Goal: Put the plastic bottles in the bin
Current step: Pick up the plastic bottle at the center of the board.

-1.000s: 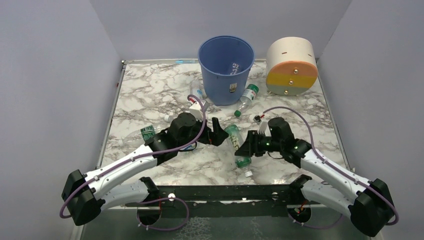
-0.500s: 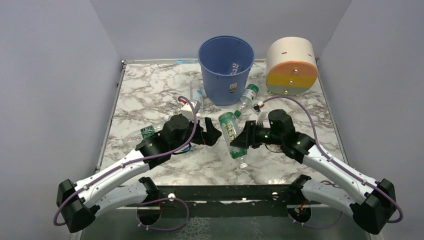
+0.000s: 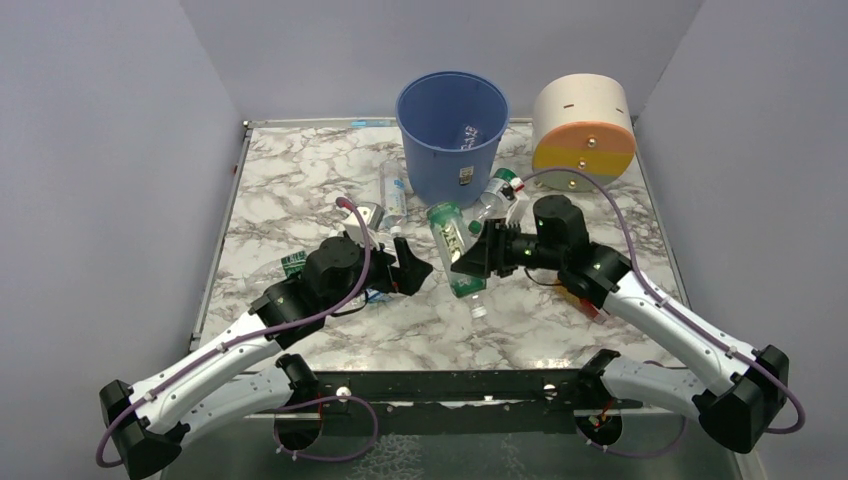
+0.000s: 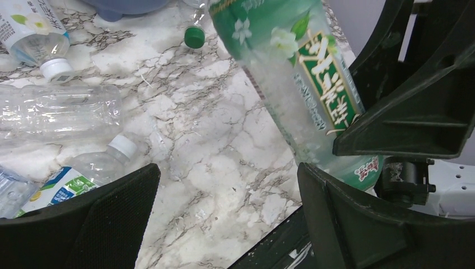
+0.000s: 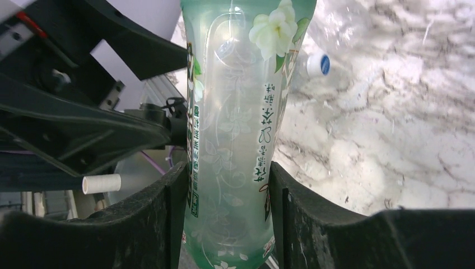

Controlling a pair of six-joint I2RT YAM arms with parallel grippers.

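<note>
Green-labelled clear bottle [image 3: 452, 243], white flowers and script printed on its wrap, is pinched between the right gripper's [image 3: 470, 258] fingers. We see it tilted just in front of the blue bin [image 3: 432, 165], cap end pointing away from it. We note the left gripper [image 3: 410, 270] spread wide and empty, front-left of the bin.

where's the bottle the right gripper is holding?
Top view, centre: bottle airborne in the right gripper, just in front of the blue bin, right of the open left gripper.
</note>
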